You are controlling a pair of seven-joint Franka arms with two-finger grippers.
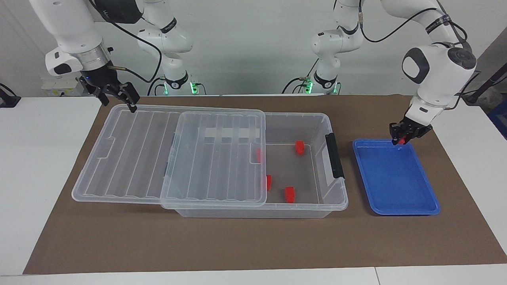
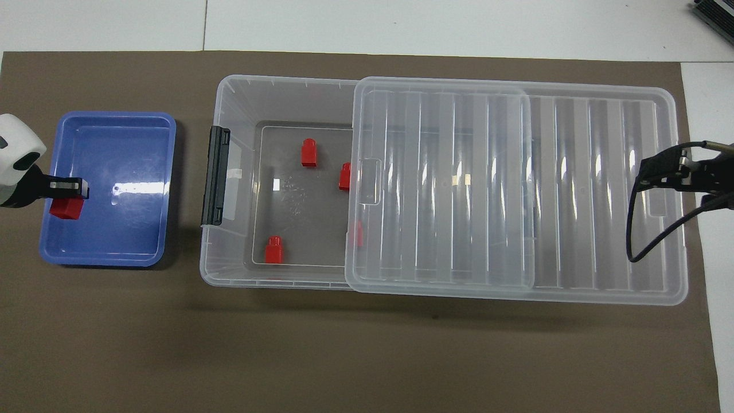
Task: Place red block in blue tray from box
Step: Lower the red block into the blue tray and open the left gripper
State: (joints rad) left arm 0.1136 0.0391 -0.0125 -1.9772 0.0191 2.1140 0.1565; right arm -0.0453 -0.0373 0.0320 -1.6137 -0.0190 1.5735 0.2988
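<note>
Left gripper (image 1: 401, 139) clamped on red block (image 2: 64, 209), hanging over tray (image 1: 400, 198). Right gripper (image 1: 119, 99) fingers spread wide, waiting over lid (image 1: 130, 158) beside box (image 1: 317, 118), away from tray.

We're looking at a white table (image 1: 47, 166) with a big brown mat (image 1: 222, 241) spread across it, white margins showing at both ends. Up past the mat stands a plain pale wall (image 1: 253, 43), evenly lit, no hard shadows. We see green indicator lights (image 1: 193, 86) glowing low against that wall, and a white socket strip (image 1: 59, 85) near the mat's corner. At the table's edge, a blue crate (image 1: 500, 118) peeks in. From above, we catch seams between the white tabletop panels (image 2: 205, 26) and a dark ribbed object (image 2: 714, 14) in the corner.
</note>
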